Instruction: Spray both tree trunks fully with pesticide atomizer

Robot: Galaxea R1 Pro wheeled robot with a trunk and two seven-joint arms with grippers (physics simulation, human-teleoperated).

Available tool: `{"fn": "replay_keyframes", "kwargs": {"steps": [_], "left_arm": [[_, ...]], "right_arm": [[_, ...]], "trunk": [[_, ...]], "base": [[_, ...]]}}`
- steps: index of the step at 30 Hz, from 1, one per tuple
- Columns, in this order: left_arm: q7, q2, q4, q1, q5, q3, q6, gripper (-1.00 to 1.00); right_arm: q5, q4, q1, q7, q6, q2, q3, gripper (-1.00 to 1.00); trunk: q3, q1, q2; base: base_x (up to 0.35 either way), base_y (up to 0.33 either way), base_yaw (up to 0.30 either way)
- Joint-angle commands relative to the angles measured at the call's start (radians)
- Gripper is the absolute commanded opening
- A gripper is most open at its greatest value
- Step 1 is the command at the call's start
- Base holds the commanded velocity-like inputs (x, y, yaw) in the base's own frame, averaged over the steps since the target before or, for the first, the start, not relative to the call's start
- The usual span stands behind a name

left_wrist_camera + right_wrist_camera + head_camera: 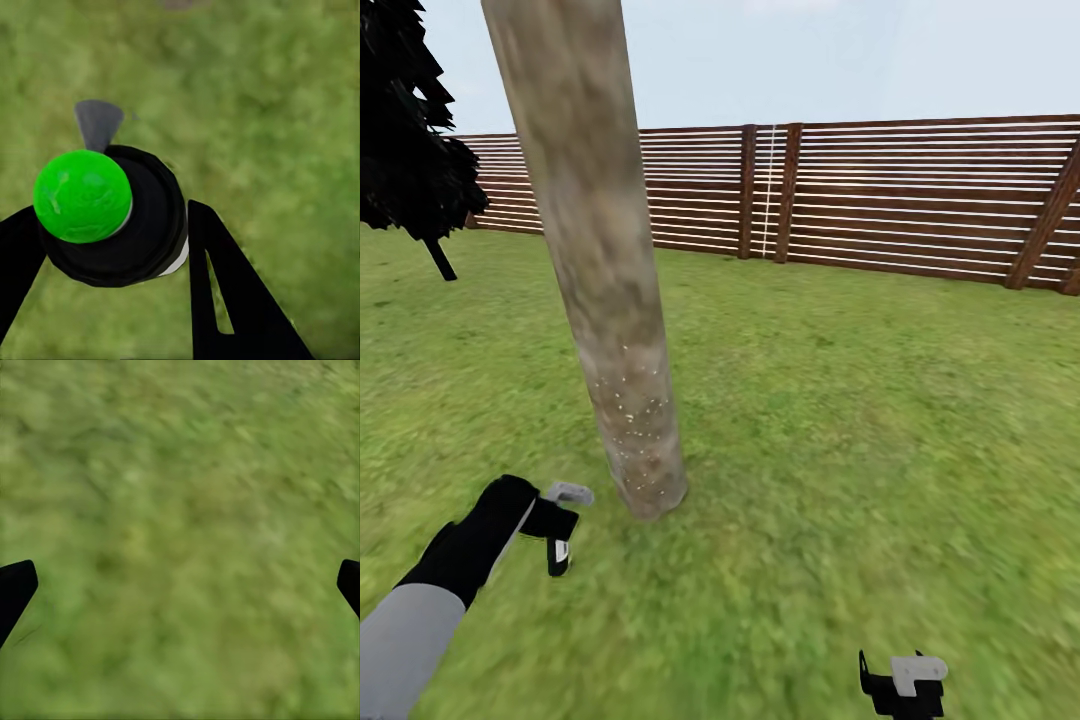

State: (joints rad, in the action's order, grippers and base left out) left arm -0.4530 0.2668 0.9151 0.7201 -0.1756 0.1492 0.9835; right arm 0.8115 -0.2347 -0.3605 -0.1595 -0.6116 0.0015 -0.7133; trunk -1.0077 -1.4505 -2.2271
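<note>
A thick, mottled grey-brown tree trunk (600, 260) rises from the lawn just ahead, left of centre. Tiny white pesticide specks (630, 412) dot its lower part. My left gripper (559, 535) is low beside the trunk's base, to its left, shut on the pesticide atomizer (567, 493). In the left wrist view the atomizer (146, 225) is a black body with a bright green round cap (82, 196) and a grey nozzle (98, 124), held between my left gripper's (109, 214) black fingers (225, 300). My right gripper (905, 685) hangs open over bare grass, its fingertips (15, 585) far apart.
A brown horizontal-slat fence (880, 190) closes the lawn at the back. A thin-stemmed black columnar tree (405, 150) stands at the far left. Open grass (860, 420) spreads to the right of the trunk and around both arms.
</note>
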Motion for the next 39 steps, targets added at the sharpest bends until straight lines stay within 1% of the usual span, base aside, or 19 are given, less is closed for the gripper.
{"fn": "replay_keyframes", "kwargs": {"steps": [1, 3, 4, 5, 6, 7, 9, 12, 13, 14, 15, 17, 19, 22, 24, 25, 26, 34, 39], "left_arm": [[0.036, -0.003, 0.002, 0.001, 0.008, -0.001, 0.002, -1.00], [0.115, -0.009, 0.003, 0.002, 0.013, -0.005, 0.002, -1.00], [0.134, -0.011, 0.003, 0.002, 0.019, -0.006, 0.003, -1.00], [0.145, -0.022, 0.003, 0.001, 0.036, -0.007, 0.003, -1.00], [0.149, -0.036, -0.003, 0.000, 0.045, -0.007, 0.003, -1.00], [0.150, -0.042, -0.007, -0.001, 0.049, -0.006, 0.003, -1.00], [0.150, -0.047, -0.010, -0.003, 0.056, -0.006, 0.002, -1.00], [0.151, -0.053, -0.014, -0.005, 0.084, -0.007, -0.009, -1.00], [0.151, -0.053, -0.026, -0.007, 0.085, -0.008, -0.037, -1.00], [0.156, -0.052, -0.060, -0.007, 0.087, -0.008, -0.097, -1.00], [0.161, -0.053, -0.129, -0.008, 0.096, -0.028, -0.203, -1.00], [0.164, -0.053, -0.158, -0.007, 0.099, -0.071, -0.239, -1.00], [0.165, -0.053, -0.170, -0.008, 0.098, -0.098, -0.248, -1.00], [0.166, -0.046, -0.222, -0.041, 0.096, -0.113, -0.256, -1.00], [0.165, -0.044, -0.220, -0.066, 0.099, -0.138, -0.259, -1.00], [0.166, -0.047, -0.217, -0.073, 0.097, -0.154, -0.260, -1.00], [0.166, -0.050, -0.216, -0.075, 0.095, -0.159, -0.261, -1.00], [0.166, -0.053, -0.222, -0.079, 0.093, -0.161, -0.261, -1.00], [0.166, -0.054, -0.228, -0.079, 0.093, -0.163, -0.261, -1.00]], "right_arm": [[0.000, 0.000, 0.000, 0.000, 0.000, 0.000, 0.000, 1.00], [0.000, 0.000, 0.000, 0.000, 0.000, 0.000, 0.000, 1.00], [0.000, 0.000, 0.000, 0.000, 0.000, 0.000, 0.000, 1.00], [0.000, 0.000, 0.000, 0.000, 0.000, 0.000, 0.000, 1.00], [0.000, 0.000, 0.000, 0.000, 0.000, 0.000, 0.000, 1.00], [0.000, 0.000, 0.000, -0.001, 0.000, 0.001, 0.000, 1.00], [0.000, 0.000, 0.000, -0.001, 0.000, 0.001, 0.000, 1.00], [-0.001, -0.001, 0.000, -0.002, 0.000, 0.001, 0.000, 1.00], [-0.001, -0.001, 0.000, -0.002, 0.000, 0.001, 0.000, 1.00], [-0.001, -0.001, 0.000, -0.002, 0.000, 0.001, 0.000, 1.00], [-0.001, -0.001, 0.000, -0.002, 0.000, 0.000, 0.000, 1.00], [-0.001, -0.002, 0.000, -0.002, 0.000, 0.000, 0.000, 1.00], [-0.001, -0.002, 0.000, -0.002, 0.000, 0.000, 0.000, 1.00], [-0.002, -0.002, 0.000, -0.002, 0.000, 0.001, 0.000, 1.00], [-0.001, -0.001, 0.000, -0.002, 0.000, 0.001, 0.000, 1.00], [-0.001, -0.001, 0.000, -0.002, 0.000, 0.002, 0.000, 1.00], [-0.001, -0.002, 0.000, -0.002, 0.000, 0.002, 0.000, 1.00], [0.000, 0.000, 0.000, -0.002, 0.000, 0.002, 0.000, 1.00], [0.000, 0.000, 0.000, -0.002, 0.000, 0.002, 0.000, 1.00]], "trunk": [[0.000, 0.000, 0.000], [0.000, 0.000, 0.000], [0.000, 0.000, 0.000], [0.000, 0.000, 0.000], [0.000, 0.000, 0.000], [0.000, 0.000, 0.000], [0.000, 0.000, 0.000], [0.000, 0.000, 0.000], [0.000, 0.000, 0.000], [0.000, 0.000, 0.000], [0.000, 0.000, 0.000], [0.000, 0.000, 0.000], [0.000, 0.000, 0.000], [0.000, 0.000, 0.000], [0.000, 0.000, 0.000], [0.000, 0.000, 0.000], [0.000, 0.000, 0.000], [0.000, 0.000, 0.000], [0.000, 0.000, 0.000]], "base": [[0.000, 0.000, 0.055], [0.000, 0.000, 0.185], [0.000, 0.000, 0.245], [0.000, -0.023, 0.267], [0.000, -0.157, 0.264], [0.000, -0.212, 0.218], [0.000, -0.251, 0.087], [0.000, -0.276, 0.012], [0.000, -0.280, 0.002], [0.000, -0.280, 0.001], [0.000, -0.281, 0.000], [0.000, -0.281, 0.000], [0.000, -0.281, 0.000], [0.000, -0.282, 0.000], [0.000, -0.282, 0.000], [0.000, -0.282, 0.012], [0.005, -0.282, 0.099], [0.119, -0.277, 0.244], [0.157, -0.264, 0.033]]}}
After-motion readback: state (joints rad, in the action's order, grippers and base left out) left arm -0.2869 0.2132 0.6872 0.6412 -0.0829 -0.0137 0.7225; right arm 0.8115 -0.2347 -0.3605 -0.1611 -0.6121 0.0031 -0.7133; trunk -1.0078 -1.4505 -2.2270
